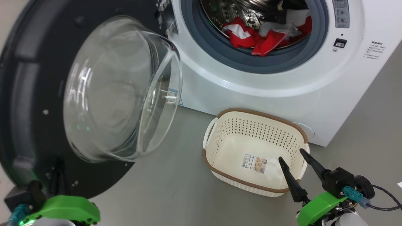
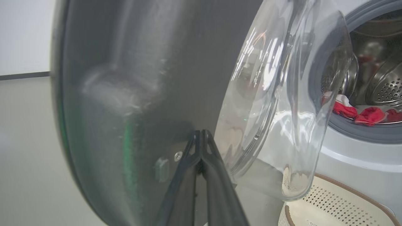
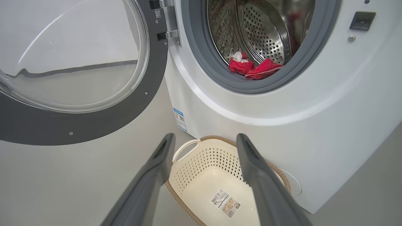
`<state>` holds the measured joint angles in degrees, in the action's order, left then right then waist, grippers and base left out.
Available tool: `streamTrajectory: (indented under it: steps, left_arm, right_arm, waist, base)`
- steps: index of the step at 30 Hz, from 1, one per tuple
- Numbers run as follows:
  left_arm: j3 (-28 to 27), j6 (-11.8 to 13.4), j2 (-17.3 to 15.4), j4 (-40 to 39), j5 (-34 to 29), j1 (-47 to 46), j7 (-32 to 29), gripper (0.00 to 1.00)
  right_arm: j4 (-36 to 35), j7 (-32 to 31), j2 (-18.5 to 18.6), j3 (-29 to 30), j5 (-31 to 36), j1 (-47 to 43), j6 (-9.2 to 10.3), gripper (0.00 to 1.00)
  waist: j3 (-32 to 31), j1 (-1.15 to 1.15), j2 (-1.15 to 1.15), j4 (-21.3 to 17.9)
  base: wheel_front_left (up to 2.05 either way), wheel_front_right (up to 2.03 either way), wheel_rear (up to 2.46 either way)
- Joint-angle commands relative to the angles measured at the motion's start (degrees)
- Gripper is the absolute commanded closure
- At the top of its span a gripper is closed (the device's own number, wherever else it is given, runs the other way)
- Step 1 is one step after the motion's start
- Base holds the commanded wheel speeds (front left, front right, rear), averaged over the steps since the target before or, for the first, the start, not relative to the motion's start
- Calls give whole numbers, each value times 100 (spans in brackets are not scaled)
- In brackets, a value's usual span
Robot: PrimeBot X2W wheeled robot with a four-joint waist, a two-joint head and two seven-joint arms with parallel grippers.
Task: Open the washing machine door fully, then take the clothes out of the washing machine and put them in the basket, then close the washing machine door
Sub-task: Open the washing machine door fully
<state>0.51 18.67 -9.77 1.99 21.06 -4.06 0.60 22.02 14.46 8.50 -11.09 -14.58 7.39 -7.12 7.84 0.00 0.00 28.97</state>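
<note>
The washing machine door (image 1: pixel 28 94) stands swung open at the left, its clear glass bowl (image 1: pixel 122 91) bulging toward me. My left gripper (image 2: pixel 201 132) is shut with nothing in it, tips right at the door's black inner face (image 2: pixel 125 94) beside the bowl. Red and white clothes (image 1: pixel 267 34) lie in the steel drum of the white washing machine (image 1: pixel 282 91). The cream basket (image 1: pixel 220 138) sits on the floor in front of it, nothing inside but a paper label. My right gripper (image 1: pixel 291 155) hangs open over the basket's near right corner. Its wrist view shows the basket (image 3: pixel 194 169) and clothes (image 3: pixel 251 67).
Grey floor (image 1: pixel 169 188) spreads between the open door and the basket. The grey rubber ring (image 1: pixel 238 62) frames the drum mouth. A door hinge (image 3: pixel 168 34) joins door and machine. A cable (image 1: pixel 386 201) trails from my right wrist.
</note>
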Motion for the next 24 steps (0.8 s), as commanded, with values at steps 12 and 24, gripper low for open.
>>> streamTrajectory:
  steps: [12, 24]
  left_arm:
    - [-909, 56, -255, 992, 305, -846, 943, 100]
    - [-1421, -258, -220, 1900, 675, -1451, 1402, 100]
  right_arm:
    - [-85, 54, 252, -322, -34, 295, -36, 0]
    - [-91, 54, 354, -477, 6, 385, -36, 0]
  waist:
    - [256, 0, 0, -2]
    - [498, 0, 0, -10]
  base:
    - [0, 0, 0]
    - [0, 0, 0]
